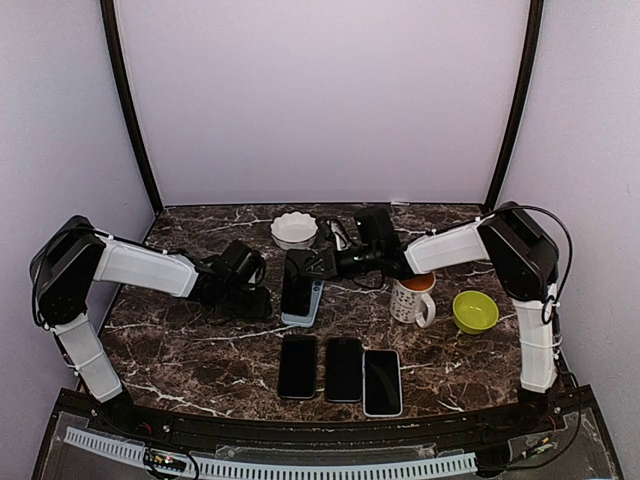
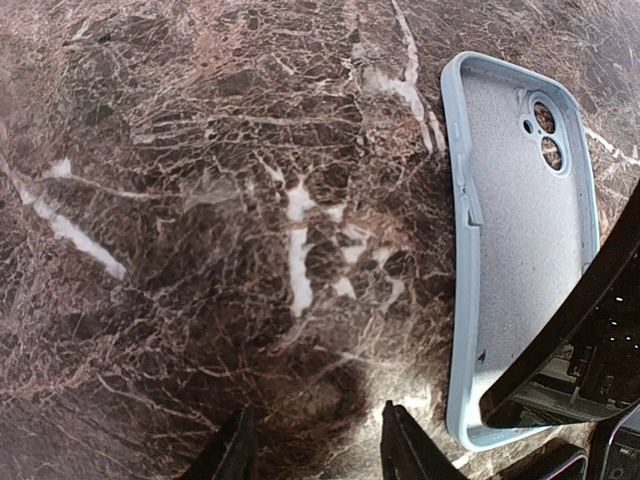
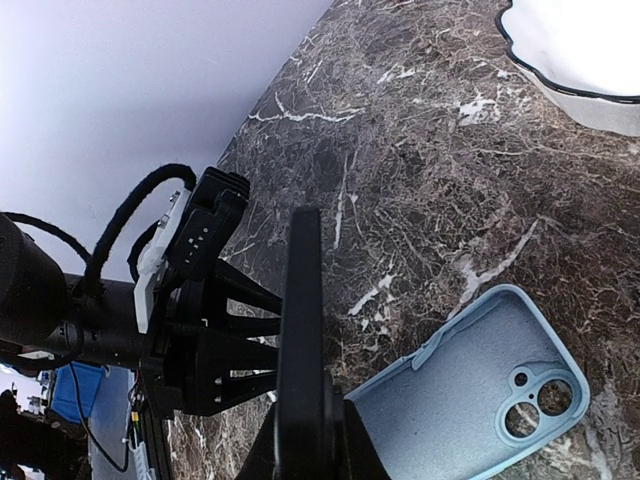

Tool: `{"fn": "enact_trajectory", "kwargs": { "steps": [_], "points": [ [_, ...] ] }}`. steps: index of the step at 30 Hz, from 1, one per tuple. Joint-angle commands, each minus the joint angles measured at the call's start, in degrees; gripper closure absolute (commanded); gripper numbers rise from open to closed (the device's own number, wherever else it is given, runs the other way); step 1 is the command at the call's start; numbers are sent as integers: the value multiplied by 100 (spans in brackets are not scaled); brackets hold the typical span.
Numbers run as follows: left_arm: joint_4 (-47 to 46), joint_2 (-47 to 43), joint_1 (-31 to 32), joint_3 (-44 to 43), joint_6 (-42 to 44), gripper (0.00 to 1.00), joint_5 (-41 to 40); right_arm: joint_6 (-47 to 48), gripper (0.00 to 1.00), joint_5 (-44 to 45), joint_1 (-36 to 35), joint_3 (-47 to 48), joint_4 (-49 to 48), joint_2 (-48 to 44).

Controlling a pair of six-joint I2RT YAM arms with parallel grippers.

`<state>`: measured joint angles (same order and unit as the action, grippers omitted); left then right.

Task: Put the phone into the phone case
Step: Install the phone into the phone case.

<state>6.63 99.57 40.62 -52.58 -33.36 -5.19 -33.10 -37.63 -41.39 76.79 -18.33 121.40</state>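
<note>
The phone (image 3: pixel 302 330) was pinched edge-on in the right pincer (image 3: pixel 308 445), tilted steeply over the light blue phone case (image 3: pixel 470 390). The case lay open side up on the marble surface (image 2: pixel 200 200). In the left wrist view the phone's low corner sat at the case's end opposite the camera cutout; whether it touched could not be told.

The left pincer (image 2: pixel 315 450) hovered just beside the case's long edge, its fingers spread with nothing between them.

The step in hand looked like seating. Next, the phone likely needed one end tucked inside the case's rim and then lowering flat, while the left pincer braced the case against sliding.

The case's raised rim left little slack, so the corners had to line up. A row of three phones (image 1: pixel 343 368) lay near on the robot's side, a mug (image 1: pixel 413 298) stood to the right and a white bowl (image 1: pixel 294 230) behind. Only the left held open room.
</note>
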Motion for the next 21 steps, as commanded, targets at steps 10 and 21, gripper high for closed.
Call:
{"fn": "enact_trajectory", "kwargs": {
  "steps": [10, 21],
  "points": [
    [22, 170, -41, -132, 76, 59, 93, 92, 100, -109, 96, 114, -223, 250],
    [-83, 541, -41, -354, 26, 59, 189, 13, 67, 195, 104, 17, -211, 351]
  ]
}}
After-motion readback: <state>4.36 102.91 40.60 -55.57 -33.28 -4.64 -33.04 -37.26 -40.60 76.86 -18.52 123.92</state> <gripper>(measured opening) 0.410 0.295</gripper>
